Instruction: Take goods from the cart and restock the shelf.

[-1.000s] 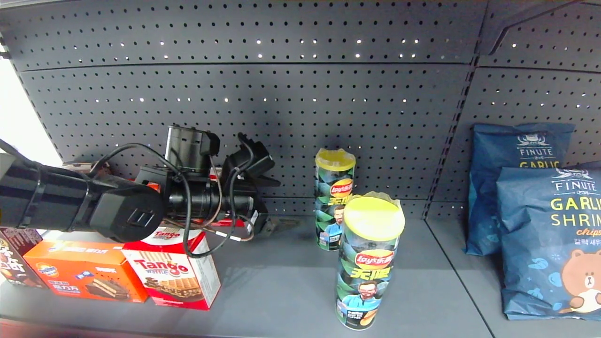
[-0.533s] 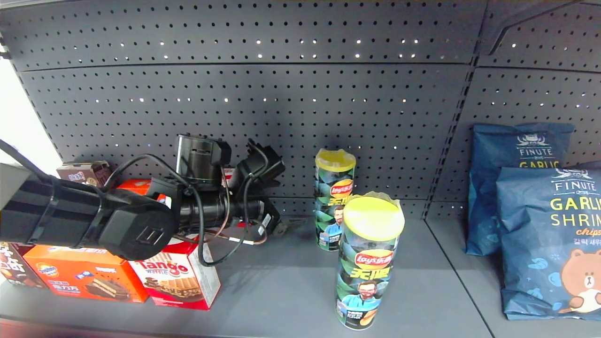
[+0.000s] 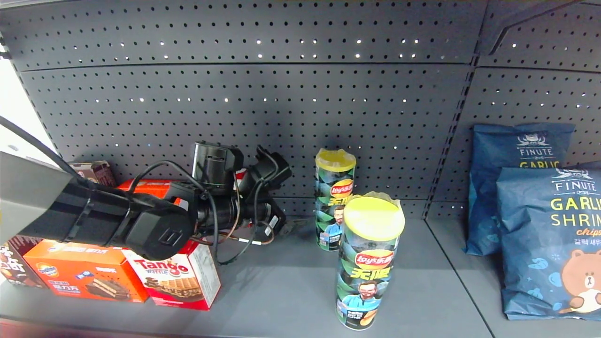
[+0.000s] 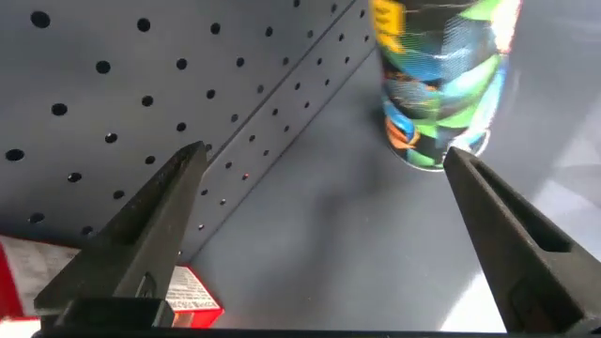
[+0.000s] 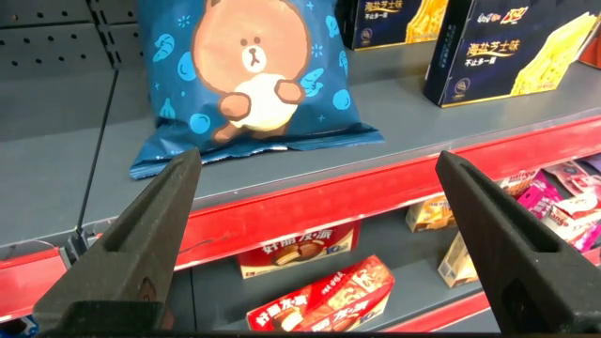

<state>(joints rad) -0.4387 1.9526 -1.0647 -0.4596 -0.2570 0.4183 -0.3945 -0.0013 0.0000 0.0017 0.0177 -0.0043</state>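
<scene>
My left gripper (image 3: 282, 224) hangs low over the grey shelf (image 3: 281, 291) near the pegboard back, just left of the rear chip can (image 3: 334, 206). Its fingers stand open with nothing between them in the left wrist view, where the left gripper (image 4: 324, 155) faces that can (image 4: 441, 84). A red box corner (image 4: 188, 293) lies beside one finger. A second chip can (image 3: 370, 263) stands nearer the shelf front. A red wafer box (image 3: 181, 279) sits below the left arm. My right gripper (image 5: 317, 158) is open and empty, facing the upper shelf's edge.
An orange box (image 3: 82, 277) and brown boxes (image 3: 11, 265) line the shelf's left end. Blue snack bags (image 3: 549, 234) fill the bay to the right, beyond a divider (image 3: 441, 188). A blue bear bag (image 5: 249, 75) and dark boxes (image 5: 498, 47) rest on the upper shelf.
My left arm has moved right along the back of the shelf, toward the rear chip can, and dropped slightly. The cans and boxes have stayed put.
</scene>
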